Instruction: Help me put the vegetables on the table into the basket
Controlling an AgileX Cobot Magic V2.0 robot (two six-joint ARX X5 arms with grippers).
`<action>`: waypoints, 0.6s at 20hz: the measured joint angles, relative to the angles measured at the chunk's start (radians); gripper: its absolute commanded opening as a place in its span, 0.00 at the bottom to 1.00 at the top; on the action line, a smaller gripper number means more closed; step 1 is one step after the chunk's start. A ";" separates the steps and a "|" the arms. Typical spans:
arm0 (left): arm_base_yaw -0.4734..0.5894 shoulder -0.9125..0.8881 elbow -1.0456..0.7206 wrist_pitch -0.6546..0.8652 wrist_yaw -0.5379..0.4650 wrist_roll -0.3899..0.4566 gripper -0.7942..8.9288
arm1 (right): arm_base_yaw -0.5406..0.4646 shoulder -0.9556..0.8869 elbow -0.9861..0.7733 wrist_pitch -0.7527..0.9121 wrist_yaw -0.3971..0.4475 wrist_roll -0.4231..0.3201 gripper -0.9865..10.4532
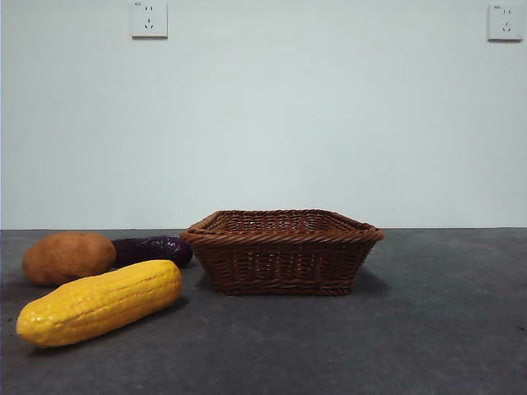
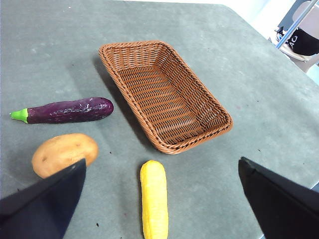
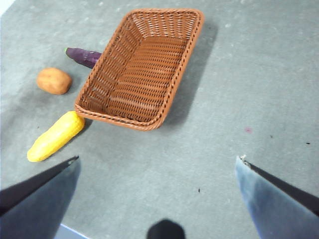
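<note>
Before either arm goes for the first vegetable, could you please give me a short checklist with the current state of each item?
1. Basket has nothing in it: ok, both wrist views show only bare weave.
2. Corn cob, potato and eggplant all lie on the table, outside the basket: ok.
3. Vegetables lie apart from one another, with room to grasp each: ok in the left wrist view.
4. Left gripper has its jaws spread wide and holds nothing: ok.
5. Right gripper has its jaws spread wide and holds nothing: ok.
6. Corn cob clear of the basket wall: ok in the left wrist view; cannot tell in the right.
</note>
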 measured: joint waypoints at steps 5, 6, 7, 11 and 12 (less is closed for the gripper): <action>0.000 0.002 0.000 0.001 0.000 0.000 0.70 | 0.000 0.039 0.000 0.019 -0.014 0.005 0.59; 0.000 0.006 0.000 0.001 0.000 0.000 0.70 | 0.000 0.058 0.000 0.053 -0.027 0.013 0.59; 0.000 0.010 0.000 0.001 0.000 0.000 0.70 | 0.000 0.072 0.000 0.069 -0.032 0.021 0.59; 0.000 0.031 0.000 0.001 0.000 0.000 0.70 | 0.013 0.201 0.002 0.221 -0.055 0.070 0.59; 0.000 0.032 0.000 0.001 0.000 0.000 0.70 | 0.024 0.244 0.007 0.249 -0.055 0.081 0.59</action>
